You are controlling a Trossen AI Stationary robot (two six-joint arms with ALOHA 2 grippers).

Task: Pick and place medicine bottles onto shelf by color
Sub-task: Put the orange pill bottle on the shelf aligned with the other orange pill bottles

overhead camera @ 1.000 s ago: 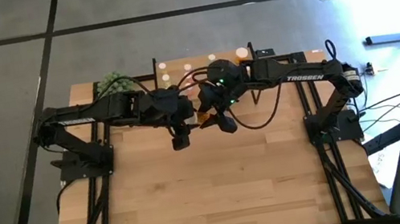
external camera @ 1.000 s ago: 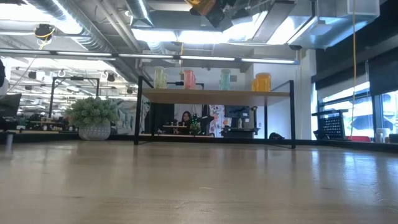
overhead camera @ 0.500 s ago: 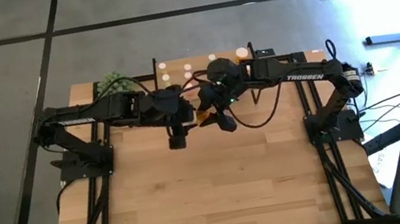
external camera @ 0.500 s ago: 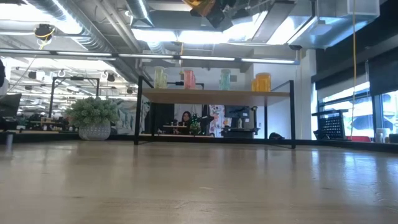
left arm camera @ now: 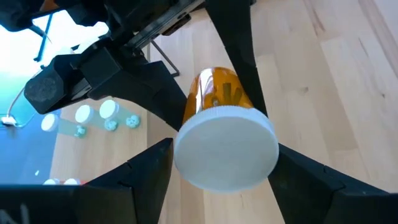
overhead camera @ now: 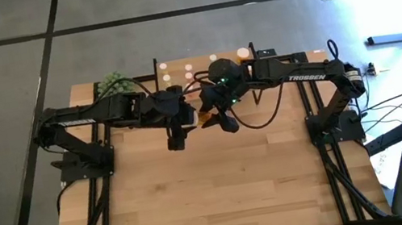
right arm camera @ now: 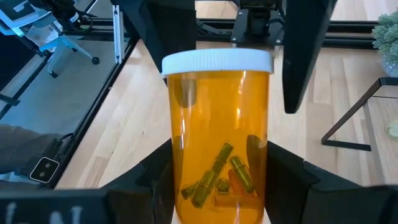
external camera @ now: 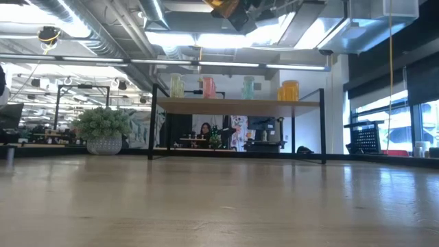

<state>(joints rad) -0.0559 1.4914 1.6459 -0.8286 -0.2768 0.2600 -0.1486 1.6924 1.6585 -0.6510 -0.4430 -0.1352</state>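
The bottle is clear orange with a white cap and greenish capsules inside. The right gripper clamps its base, high above the table near the far edge. The left gripper has let go, its jaws now spread beside the cap
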